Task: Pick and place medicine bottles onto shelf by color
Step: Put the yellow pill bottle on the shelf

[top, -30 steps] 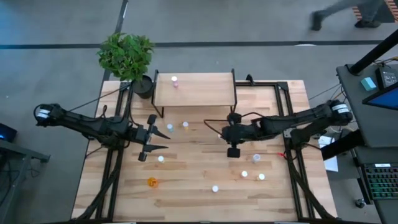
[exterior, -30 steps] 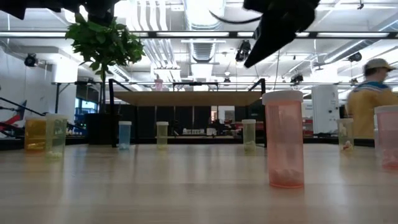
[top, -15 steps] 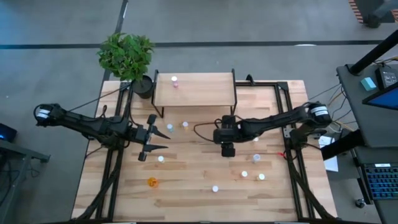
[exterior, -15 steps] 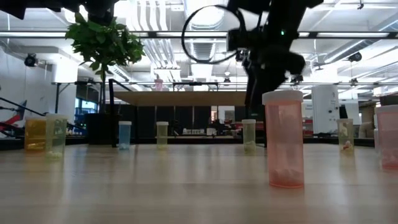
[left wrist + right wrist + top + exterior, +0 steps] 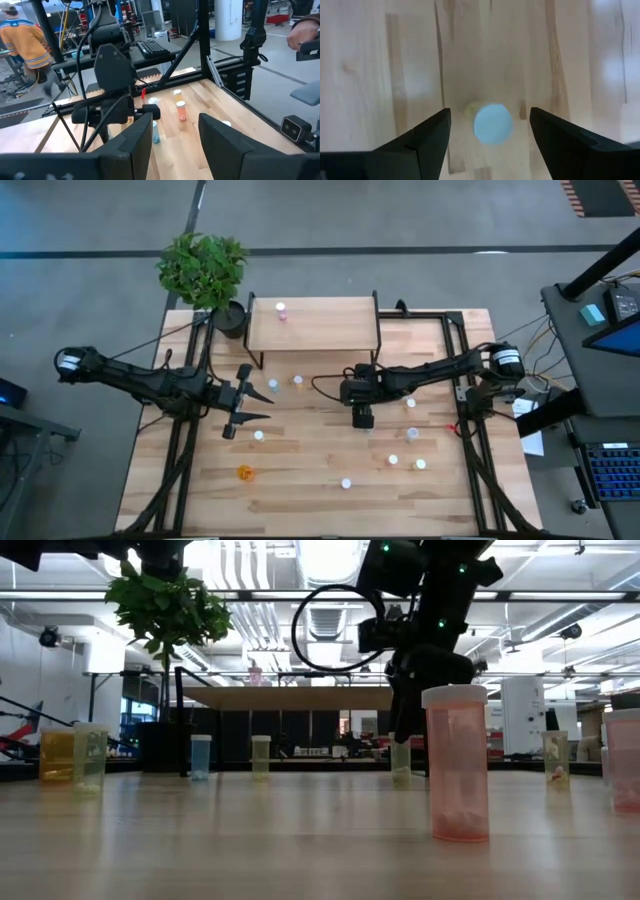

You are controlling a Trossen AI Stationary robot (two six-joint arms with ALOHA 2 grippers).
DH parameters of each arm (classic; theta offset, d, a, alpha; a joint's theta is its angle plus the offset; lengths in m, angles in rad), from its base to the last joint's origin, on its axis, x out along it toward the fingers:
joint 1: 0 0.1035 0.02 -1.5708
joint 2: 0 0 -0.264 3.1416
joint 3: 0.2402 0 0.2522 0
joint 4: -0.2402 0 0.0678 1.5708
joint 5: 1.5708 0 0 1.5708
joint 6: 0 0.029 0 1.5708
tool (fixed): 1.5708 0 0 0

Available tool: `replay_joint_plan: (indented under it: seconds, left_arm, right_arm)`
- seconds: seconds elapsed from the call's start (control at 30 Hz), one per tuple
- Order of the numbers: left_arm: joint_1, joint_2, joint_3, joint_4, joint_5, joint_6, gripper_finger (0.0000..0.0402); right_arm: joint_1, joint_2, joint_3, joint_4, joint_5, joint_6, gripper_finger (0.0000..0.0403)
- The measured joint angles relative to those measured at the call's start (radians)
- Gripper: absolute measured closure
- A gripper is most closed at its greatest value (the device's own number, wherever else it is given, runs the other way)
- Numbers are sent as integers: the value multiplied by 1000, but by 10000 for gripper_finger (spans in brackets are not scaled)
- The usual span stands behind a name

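My right gripper (image 5: 362,418) (image 5: 490,114) hangs open over the middle of the table, fingers pointing down. A small yellowish medicine bottle with a bluish cap (image 5: 492,123) (image 5: 400,760) stands upright just below it, between the two fingers, which do not touch it. My left gripper (image 5: 255,394) (image 5: 175,120) waits open at the table's left, holding nothing. The shelf (image 5: 313,325) stands at the far edge with one pink bottle (image 5: 281,311) on its top. Several other medicine bottles stand loose on the table, among them an orange one (image 5: 244,472).
Loose bottles stand near the left gripper (image 5: 272,384) (image 5: 298,380) (image 5: 258,436) and at the near right (image 5: 412,433) (image 5: 393,461) (image 5: 420,465) (image 5: 346,483). A potted plant (image 5: 203,268) stands at the far left corner beside the shelf. A pink bottle (image 5: 457,762) is close to the low camera.
My right gripper has come down from well above the table toward the yellowish bottle and has shifted a little toward the table's left edge. The bottles have stayed where they were.
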Motion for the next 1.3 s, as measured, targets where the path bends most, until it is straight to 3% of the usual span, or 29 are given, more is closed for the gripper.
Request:
replay_joint_plan:
  seconds: [0.83, 1.17, 1.3]
  left_arm:
    - [0, 0, 0, 19, -17, 2, 257]
    - [0, 1, 0, 20, -17, 4, 257]
    - [0, 2, 0, 20, -17, 4, 257]
  right_arm:
    - [-2, -1, -56, 63, 0, 18, 296]
    - [-1, -36, -12, 14, -7, 28, 276]
    - [-1, -62, 73, -47, -87, 50, 284]
